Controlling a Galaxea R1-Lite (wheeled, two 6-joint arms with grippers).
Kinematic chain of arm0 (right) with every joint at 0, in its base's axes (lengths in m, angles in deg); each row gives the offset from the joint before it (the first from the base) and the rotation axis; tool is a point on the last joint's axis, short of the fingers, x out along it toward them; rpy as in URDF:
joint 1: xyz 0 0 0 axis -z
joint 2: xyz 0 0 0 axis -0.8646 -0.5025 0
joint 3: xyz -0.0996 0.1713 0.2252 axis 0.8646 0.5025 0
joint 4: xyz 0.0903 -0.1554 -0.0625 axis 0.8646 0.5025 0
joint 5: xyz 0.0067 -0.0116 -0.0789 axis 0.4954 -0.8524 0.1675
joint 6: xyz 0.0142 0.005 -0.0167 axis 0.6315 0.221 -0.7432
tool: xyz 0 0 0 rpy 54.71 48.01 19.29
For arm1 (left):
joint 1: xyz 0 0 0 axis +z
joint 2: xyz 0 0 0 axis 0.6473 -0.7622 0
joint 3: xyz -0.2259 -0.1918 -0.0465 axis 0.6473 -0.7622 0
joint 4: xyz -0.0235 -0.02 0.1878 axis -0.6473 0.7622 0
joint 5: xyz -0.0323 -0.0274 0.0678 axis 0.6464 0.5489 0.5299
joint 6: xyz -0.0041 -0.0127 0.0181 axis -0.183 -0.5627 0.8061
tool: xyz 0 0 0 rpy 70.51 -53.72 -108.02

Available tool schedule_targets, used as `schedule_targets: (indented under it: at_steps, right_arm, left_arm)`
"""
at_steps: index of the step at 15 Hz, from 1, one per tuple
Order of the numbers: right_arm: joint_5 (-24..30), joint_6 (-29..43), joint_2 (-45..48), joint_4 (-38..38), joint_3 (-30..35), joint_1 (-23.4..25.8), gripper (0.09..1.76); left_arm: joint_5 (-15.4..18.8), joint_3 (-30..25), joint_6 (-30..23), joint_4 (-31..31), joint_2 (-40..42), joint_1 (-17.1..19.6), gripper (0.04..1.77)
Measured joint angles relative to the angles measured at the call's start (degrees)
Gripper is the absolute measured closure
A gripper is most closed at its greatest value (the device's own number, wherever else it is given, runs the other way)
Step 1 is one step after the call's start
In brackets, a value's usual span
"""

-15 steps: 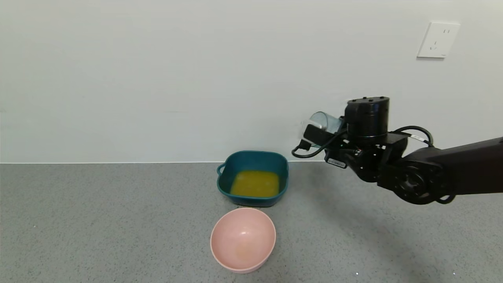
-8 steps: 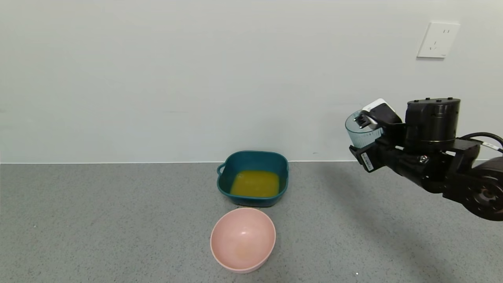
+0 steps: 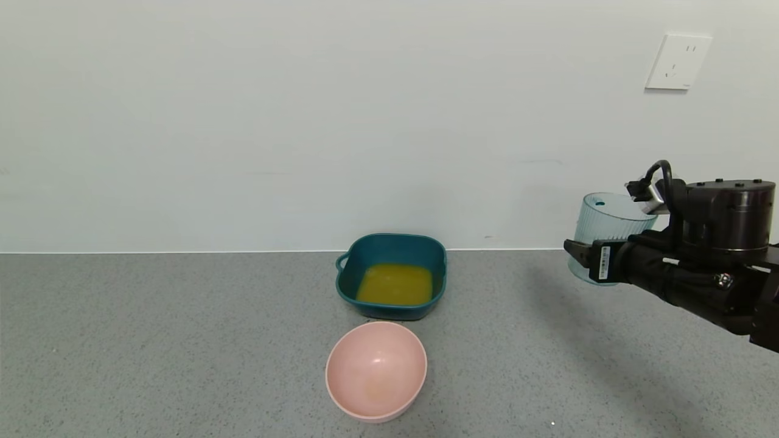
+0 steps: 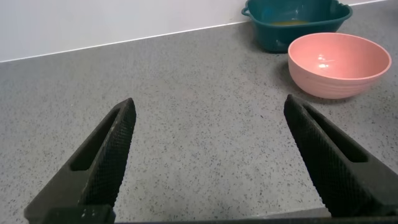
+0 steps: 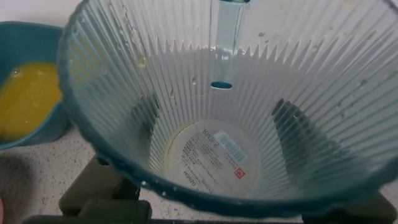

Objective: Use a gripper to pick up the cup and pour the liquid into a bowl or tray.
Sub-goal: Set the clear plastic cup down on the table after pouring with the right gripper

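My right gripper [image 3: 587, 258] is shut on the ribbed pale blue-green cup [image 3: 608, 228] and holds it upright above the counter at the far right, well to the right of the dish. The right wrist view looks into the cup [image 5: 217, 155]: it is empty, with a label showing through its bottom and a few drops on the wall. The dark teal square dish [image 3: 372, 248] stands by the wall at the middle, with the orange-yellow liquid [image 3: 395, 285] pooled in it; both also show in the right wrist view [image 5: 25, 93]. My left gripper [image 4: 208, 134] is open and empty over bare counter.
A round pink bowl [image 3: 376, 370], empty, stands just in front of the teal dish; it also shows in the left wrist view [image 4: 339, 64]. The grey speckled counter [image 3: 182, 340] meets a white wall with a socket [image 3: 677, 62] at upper right.
My right gripper has carried the cup rightward and downward, away from the dish, and turned it from tipped over to upright. The liquid in the dish is unchanged.
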Motion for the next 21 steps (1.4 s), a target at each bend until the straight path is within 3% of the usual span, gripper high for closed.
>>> schedule_targets:
  at_steps: [3,12,21]
  right_arm:
    - [2.0,2.1,-1.4,-3.3,2.7,1.1,0.5]
    - [3.1,-1.8,-17.4,-29.4,7.0,3.0,0.5]
    - [3.1,-3.6,-31.0,-41.8,6.4,2.7,0.5]
  left_arm:
    - [0.0,0.0,0.0,0.0,0.0,0.0,0.09]
    - [0.0,0.0,0.0,0.0,0.0,0.0,0.09]
    - [0.0,0.0,0.0,0.0,0.0,0.0,0.09]
